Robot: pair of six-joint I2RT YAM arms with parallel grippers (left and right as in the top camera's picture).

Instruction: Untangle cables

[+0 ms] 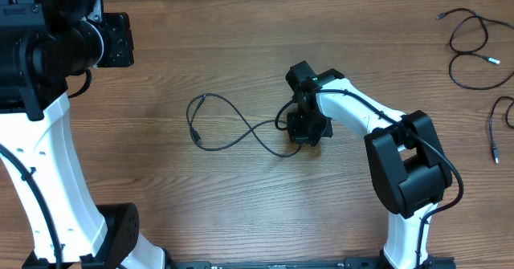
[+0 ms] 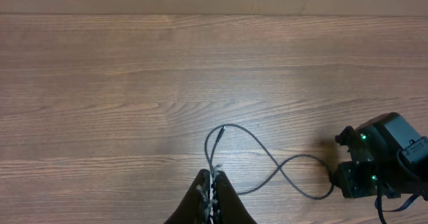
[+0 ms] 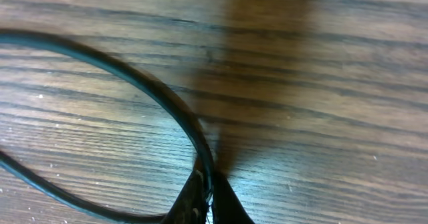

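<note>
Both arms wear smooth white shells over their long links, with blocky matte black housings at the joints. On the right arm a thin black wire runs along the white link into the black wrist block, where small green lights glow. The left arm carries a similar wire. The left gripper has dark, tapering jaws with a pale ridged strip between them.
</note>
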